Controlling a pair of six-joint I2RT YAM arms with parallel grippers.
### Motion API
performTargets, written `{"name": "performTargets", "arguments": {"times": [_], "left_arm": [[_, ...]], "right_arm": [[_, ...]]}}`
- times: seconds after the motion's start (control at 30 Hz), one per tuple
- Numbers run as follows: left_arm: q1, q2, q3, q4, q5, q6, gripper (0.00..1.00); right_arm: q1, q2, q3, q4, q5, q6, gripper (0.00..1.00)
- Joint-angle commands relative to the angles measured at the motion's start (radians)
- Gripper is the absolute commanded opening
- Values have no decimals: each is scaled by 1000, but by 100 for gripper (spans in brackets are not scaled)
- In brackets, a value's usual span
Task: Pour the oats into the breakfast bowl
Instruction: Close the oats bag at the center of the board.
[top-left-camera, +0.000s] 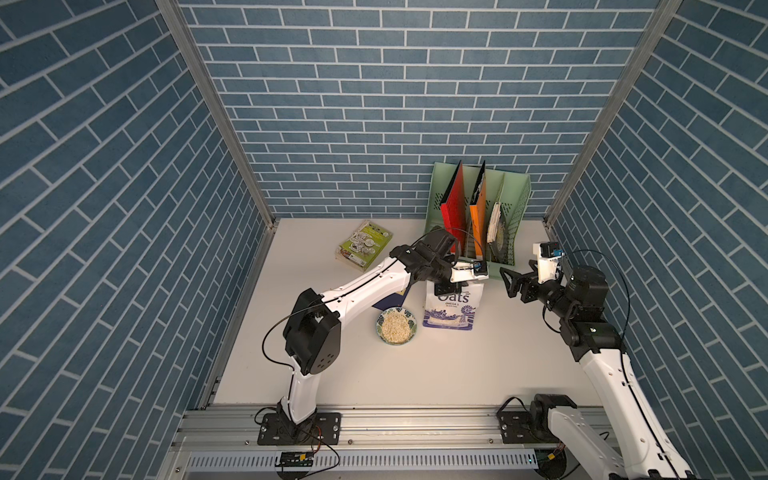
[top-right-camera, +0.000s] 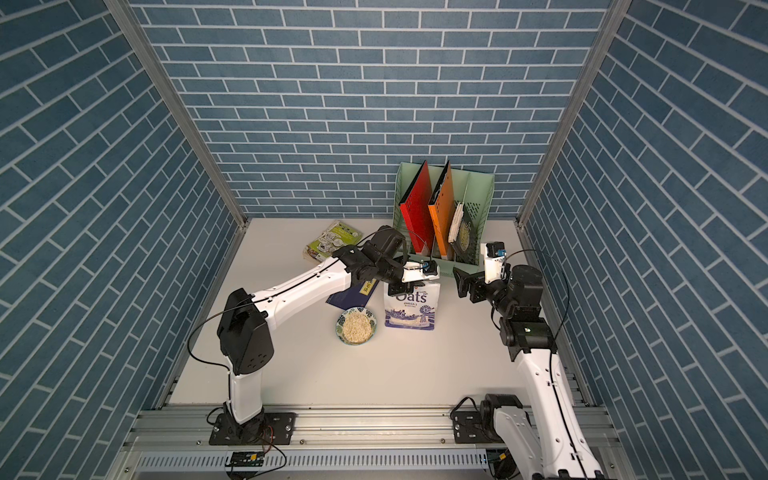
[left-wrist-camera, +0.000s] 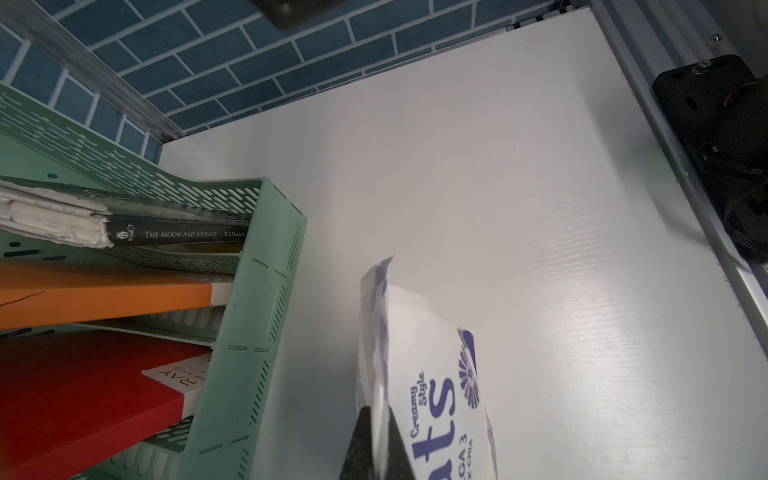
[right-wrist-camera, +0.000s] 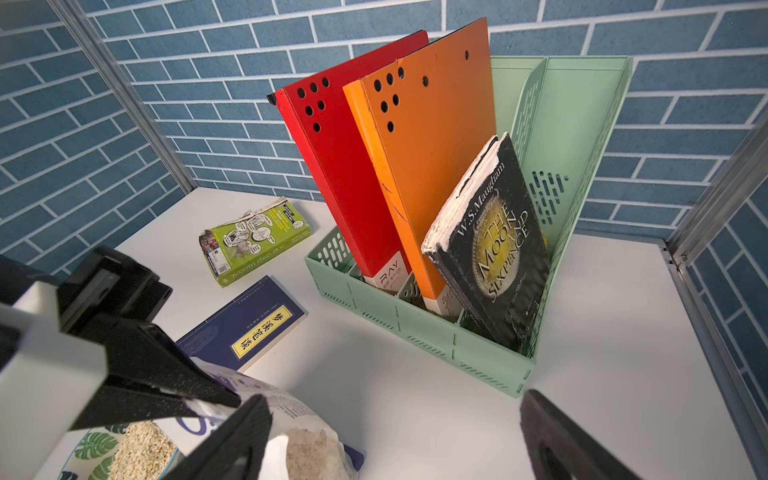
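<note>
The front aluminium rail (top-left-camera: 395, 419) carries both arm bases; the right arm's lower links run off the frame's bottom edge. Beyond it lies a broad stretch of bare white table (top-left-camera: 436, 374) — the widest free room here.

The breakfast bowl (top-left-camera: 412, 319) sits mid-table, heaped with oats (top-left-camera: 395, 327). Just beside it, toward the right arm and a small gap apart, the Oats pouch (top-left-camera: 454, 309) stands upright. Its long axis is vertical, its printed face is toward the rail and its top edge is up.

The left gripper (top-left-camera: 444, 288) is clamped on that top edge, covering part of the "O". In the left wrist view its fingers (left-wrist-camera: 361, 444) pinch the crinkled seam. The right gripper (top-left-camera: 508, 284) hangs apart from the pouch, on the side toward the right wall, jaws spread wide and holding nothing.

In the right wrist view pale flakes show low on the pouch's side, through a clear window. The left forearm hides most of the dark blue book (top-right-camera: 347, 297).

The mint file rack (top-left-camera: 517, 208) stands close behind the pouch, against the back wall. It holds a red folder (top-left-camera: 453, 203), an orange folder (top-left-camera: 480, 199) and a worn black paperback (right-wrist-camera: 494, 257). The green book (top-left-camera: 365, 248) lies flat near the back left.
</note>
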Motion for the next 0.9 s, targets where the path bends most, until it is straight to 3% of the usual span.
{"name": "performTargets", "arguments": {"times": [0.0,0.17,0.27,0.43,0.53,0.7,0.87], "left_arm": [[-8,-12,30,-16,-1,6,0],[-8,-20,27,11,7,0,1],[-11,-13,31,24,9,-4,14],[-17,0,38,40,0,-4,18],[-20,13,50,38,-1,-4,17],[-26,24,67,25,-5,-1,0],[-27,10,59,21,-12,3,0]], "right_arm": [[-7,-3,-8,16,16,4,98],[-7,0,-8,9,17,0,99],[-7,-1,-6,5,18,-3,100],[-7,-2,-3,2,18,-5,99],[-7,-3,-4,1,18,-8,100],[-7,-3,-3,-1,21,-11,100],[-7,-3,-3,-5,21,-13,99]]}}
